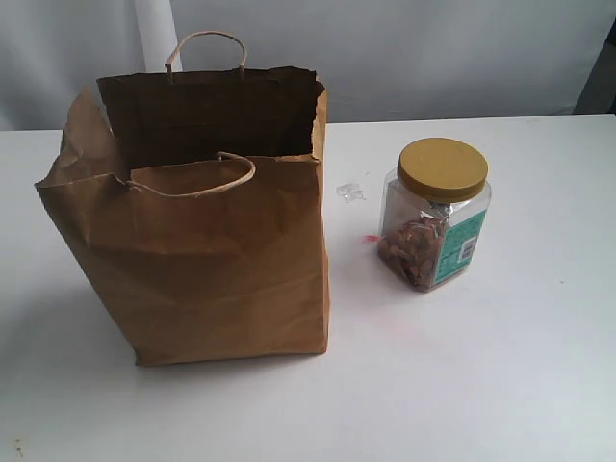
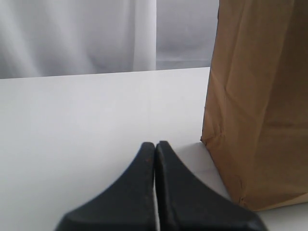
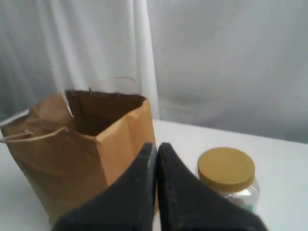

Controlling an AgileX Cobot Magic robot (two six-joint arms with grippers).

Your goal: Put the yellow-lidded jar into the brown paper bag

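Note:
The brown paper bag [image 1: 207,250] stands upright and open at the left of the white table, its back loop handle up, the front one drooping and its inside dark. Right of it, apart from it, stands the yellow-lidded jar [image 1: 433,214], clear with a teal label and brown contents. Neither gripper shows in the exterior view. My left gripper [image 2: 156,144] is shut with nothing in it, low over the table beside the bag's wall [image 2: 260,101]. My right gripper [image 3: 157,146] is shut and empty, above and short of the bag [image 3: 82,139] and the jar [image 3: 227,173].
A small clear scrap [image 1: 349,192] and a tiny red speck [image 1: 371,238] lie on the white table [image 1: 500,366] between bag and jar. A pale curtain [image 1: 385,48] hangs behind the table's far edge.

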